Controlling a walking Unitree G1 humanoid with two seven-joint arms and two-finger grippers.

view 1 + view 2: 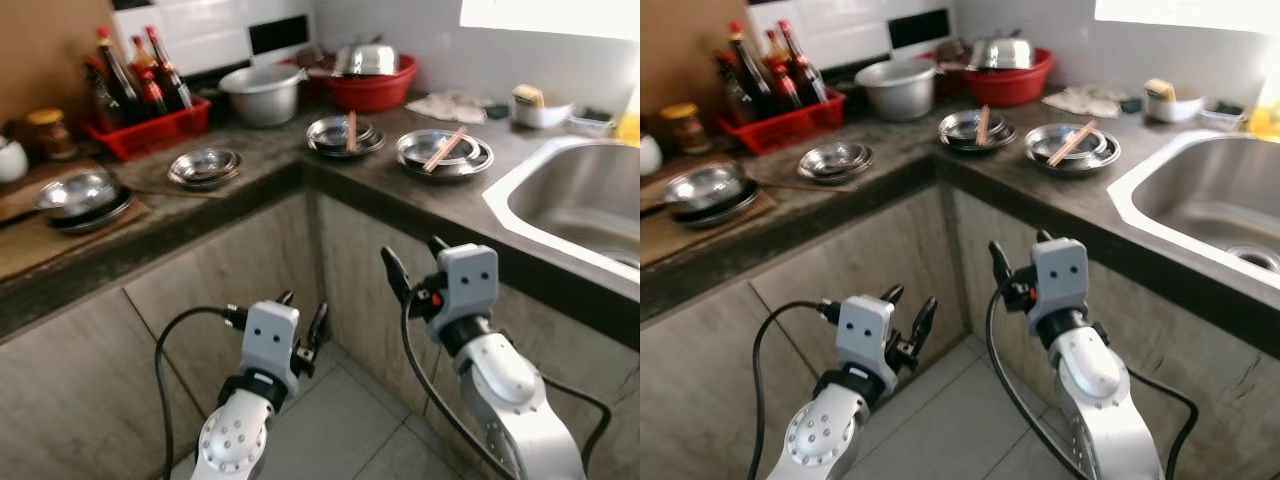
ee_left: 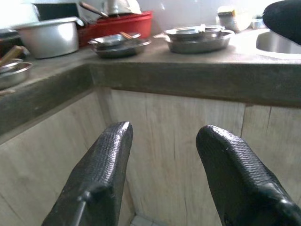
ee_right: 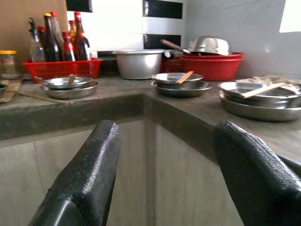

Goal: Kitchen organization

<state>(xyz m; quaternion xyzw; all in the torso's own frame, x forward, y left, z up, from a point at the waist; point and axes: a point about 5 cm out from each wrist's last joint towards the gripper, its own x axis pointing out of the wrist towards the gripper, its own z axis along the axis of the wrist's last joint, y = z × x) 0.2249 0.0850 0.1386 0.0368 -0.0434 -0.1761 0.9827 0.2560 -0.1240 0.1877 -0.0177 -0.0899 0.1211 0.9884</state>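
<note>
An L-shaped dark stone counter (image 1: 276, 150) runs around a corner in front of me. On it lie a steel plate stack with a pair of chopsticks, a second stack with chopsticks (image 1: 444, 152), a small steel dish (image 1: 204, 165) and steel bowls (image 1: 82, 195) on the left. Both arms are held short of the counter edge, in front of the cabinet doors. My left gripper (image 1: 303, 308) is open and empty, at about counter-top height. Higher up, a little above counter-top height, my right gripper (image 1: 412, 250) is also open and empty.
A red basket of sauce bottles (image 1: 150, 125), an aluminium pot (image 1: 262, 93) and a red basin with a steel lid (image 1: 372, 80) stand at the back. A steel sink (image 1: 585, 200) is at the right. Tiled floor (image 1: 340, 420) lies below.
</note>
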